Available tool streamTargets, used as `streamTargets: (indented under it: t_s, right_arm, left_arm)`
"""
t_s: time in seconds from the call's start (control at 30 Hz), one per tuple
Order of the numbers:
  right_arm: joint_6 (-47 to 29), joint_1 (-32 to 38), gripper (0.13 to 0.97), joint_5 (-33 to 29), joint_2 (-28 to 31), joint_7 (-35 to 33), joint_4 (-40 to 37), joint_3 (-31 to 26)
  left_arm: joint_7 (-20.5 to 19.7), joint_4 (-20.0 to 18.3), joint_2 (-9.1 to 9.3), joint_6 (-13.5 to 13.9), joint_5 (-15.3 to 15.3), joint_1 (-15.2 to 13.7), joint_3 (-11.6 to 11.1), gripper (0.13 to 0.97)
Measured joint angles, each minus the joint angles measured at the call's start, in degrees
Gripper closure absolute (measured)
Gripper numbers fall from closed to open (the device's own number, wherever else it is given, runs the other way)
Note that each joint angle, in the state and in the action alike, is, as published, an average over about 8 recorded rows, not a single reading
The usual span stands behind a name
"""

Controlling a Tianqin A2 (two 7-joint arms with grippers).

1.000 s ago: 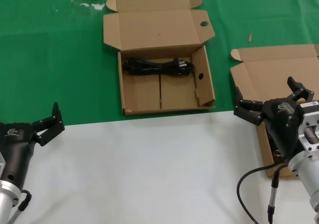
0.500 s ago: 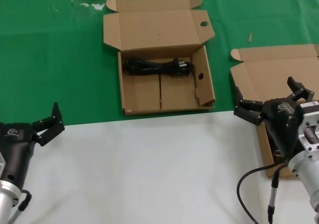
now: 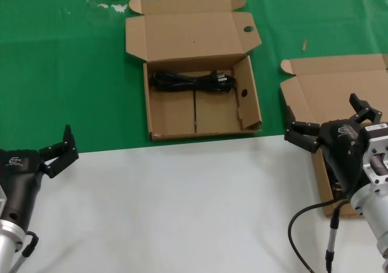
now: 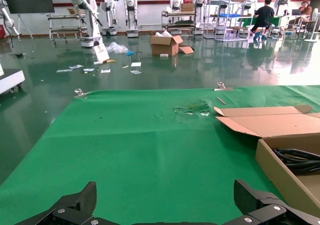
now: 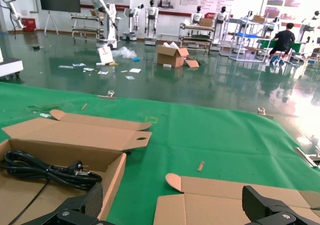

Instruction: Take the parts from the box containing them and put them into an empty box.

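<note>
One black coiled power cord (image 3: 191, 80) lies along the back of the middle box (image 3: 203, 134), the empty box with round holes in its lid tab and side flap. The box containing the parts (image 3: 339, 85) sits at the right with its plain lid open; my right gripper (image 3: 321, 114) hovers open over its far left corner and hides most of its inside. In the right wrist view the right gripper (image 5: 172, 195) spans the gap between the two boxes, with the cord (image 5: 45, 167) off to one side. My left gripper (image 3: 56, 141) waits open at the near left, holding nothing.
Green cloth (image 3: 73, 73) covers the far part of the table and a white sheet (image 3: 182, 206) the near part. A small scrap (image 3: 304, 44) lies between the two boxes. The left wrist view shows the left gripper (image 4: 164, 190) above bare green cloth, beside the holed box's wall (image 4: 280, 170).
</note>
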Motion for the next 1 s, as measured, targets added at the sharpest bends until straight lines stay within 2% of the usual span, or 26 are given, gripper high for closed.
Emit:
streamTargets:
  t_s: [1.0]
  right_arm:
    - [0.0,0.0,0.129,0.0,0.0,0.0,0.0,0.0]
  left_arm:
    - [0.0,0.0,0.0,0.0,0.0,0.0,0.0,0.132]
